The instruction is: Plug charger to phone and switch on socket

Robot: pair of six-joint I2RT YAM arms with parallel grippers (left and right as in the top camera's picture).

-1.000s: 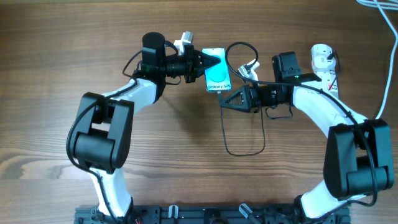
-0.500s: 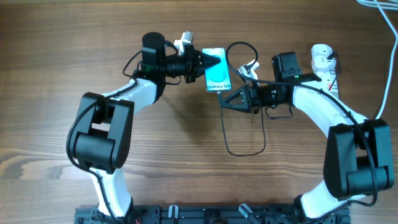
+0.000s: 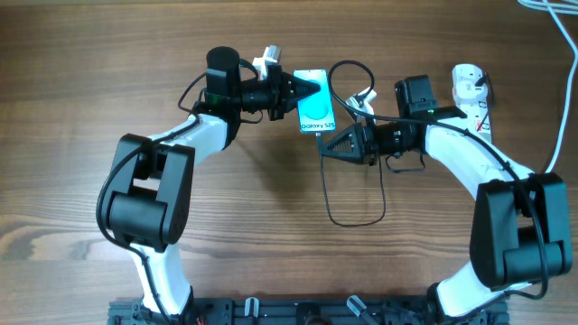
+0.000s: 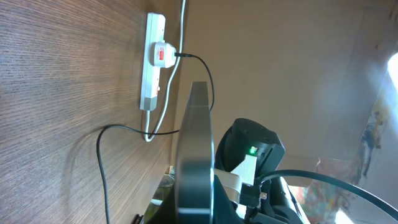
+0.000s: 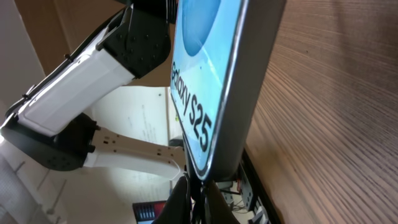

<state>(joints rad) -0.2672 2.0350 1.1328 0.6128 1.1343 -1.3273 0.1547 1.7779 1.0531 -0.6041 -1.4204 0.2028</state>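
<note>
Wood table (image 3: 72, 108), phone (image 3: 313, 110): "Galaxy S25"

Just 1 brown wood-grain table (image 3: 72, 108) here, with the white socket strip (image 3: 471, 90) lying flat near the far right edge, its thick white cord (image 4: 183, 18) trailing away, and the thin black charger cable (image 3: 357, 219) flopped in a loose loop mid-table.

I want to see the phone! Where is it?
Overhead view, top middle: the phone sits between the left fingers and the right fingers, left of the white socket.
</note>
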